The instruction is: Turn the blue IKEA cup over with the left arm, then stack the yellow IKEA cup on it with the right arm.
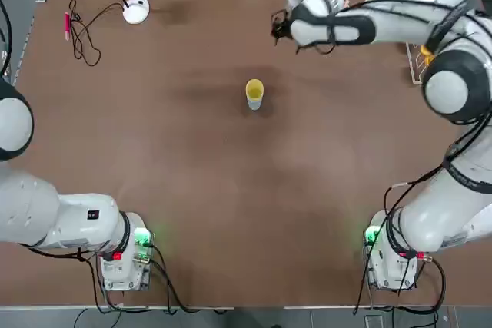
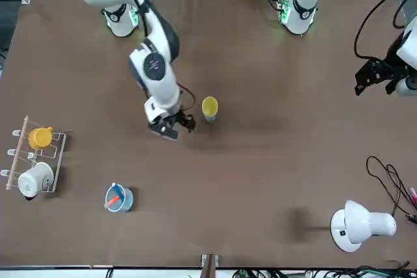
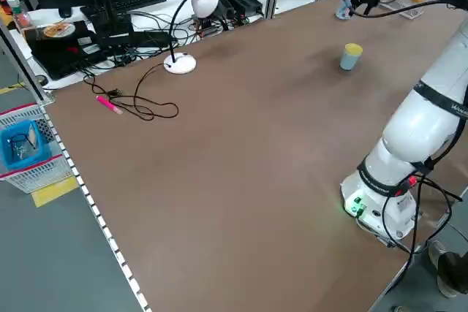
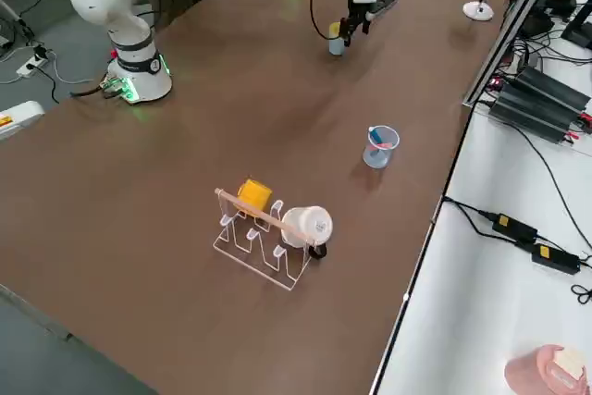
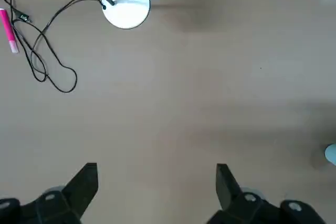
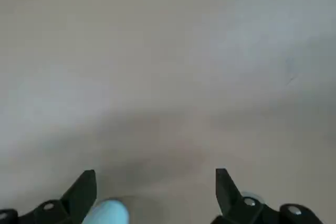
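At the desk's [image 1: 154, 190] middle we see the yellow cup [image 1: 254, 90] stacked on the blue cup [image 1: 254, 103], mostly hidden. Right gripper [image 2: 171, 125] just beside, jaws wide; left gripper [image 2: 374, 77] wide too.

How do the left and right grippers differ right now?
The right gripper is close beside the yellow cup stacked on the blue cup; the left gripper is far off near the table's edge. The right arm is stretched out, the left arm folded back. Both are open and empty.
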`<act>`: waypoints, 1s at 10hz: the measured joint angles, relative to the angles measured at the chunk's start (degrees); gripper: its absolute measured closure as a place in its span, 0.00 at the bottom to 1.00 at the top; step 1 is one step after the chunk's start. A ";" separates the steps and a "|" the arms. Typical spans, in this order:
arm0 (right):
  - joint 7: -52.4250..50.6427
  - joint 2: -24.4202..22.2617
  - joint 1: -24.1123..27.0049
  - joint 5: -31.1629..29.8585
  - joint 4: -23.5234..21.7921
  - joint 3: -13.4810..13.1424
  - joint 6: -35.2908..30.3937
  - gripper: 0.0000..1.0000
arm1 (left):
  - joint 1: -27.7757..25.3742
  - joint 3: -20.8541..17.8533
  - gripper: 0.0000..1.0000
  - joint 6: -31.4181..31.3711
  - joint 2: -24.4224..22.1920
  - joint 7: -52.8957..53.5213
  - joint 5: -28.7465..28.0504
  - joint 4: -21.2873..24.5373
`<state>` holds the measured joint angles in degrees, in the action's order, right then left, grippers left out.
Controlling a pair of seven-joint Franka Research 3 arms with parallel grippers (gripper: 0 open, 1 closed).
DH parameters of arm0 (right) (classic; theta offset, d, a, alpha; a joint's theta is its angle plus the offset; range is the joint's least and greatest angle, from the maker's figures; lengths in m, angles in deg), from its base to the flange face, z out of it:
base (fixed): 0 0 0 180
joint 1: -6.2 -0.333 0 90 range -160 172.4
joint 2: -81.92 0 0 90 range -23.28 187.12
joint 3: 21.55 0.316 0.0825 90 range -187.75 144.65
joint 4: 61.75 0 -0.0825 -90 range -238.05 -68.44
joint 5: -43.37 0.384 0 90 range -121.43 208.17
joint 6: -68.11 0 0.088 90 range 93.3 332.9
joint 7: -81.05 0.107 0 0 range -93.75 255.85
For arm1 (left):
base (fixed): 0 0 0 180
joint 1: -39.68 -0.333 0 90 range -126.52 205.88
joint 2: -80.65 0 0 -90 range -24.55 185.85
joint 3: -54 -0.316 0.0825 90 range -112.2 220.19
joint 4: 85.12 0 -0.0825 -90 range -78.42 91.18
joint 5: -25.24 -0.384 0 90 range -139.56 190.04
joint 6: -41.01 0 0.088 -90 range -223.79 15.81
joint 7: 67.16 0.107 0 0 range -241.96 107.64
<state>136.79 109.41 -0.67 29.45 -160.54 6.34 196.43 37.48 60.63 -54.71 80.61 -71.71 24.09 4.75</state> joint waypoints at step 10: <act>-50.13 -12.59 16.03 5.63 -0.45 -18.65 -10.39 0.00 | -0.01 0.11 0.01 0.12 0.00 -0.08 0.23 -0.10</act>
<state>86.66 96.83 15.36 35.08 -160.99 -12.30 186.05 37.47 60.74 -54.59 80.61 -71.79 24.32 4.65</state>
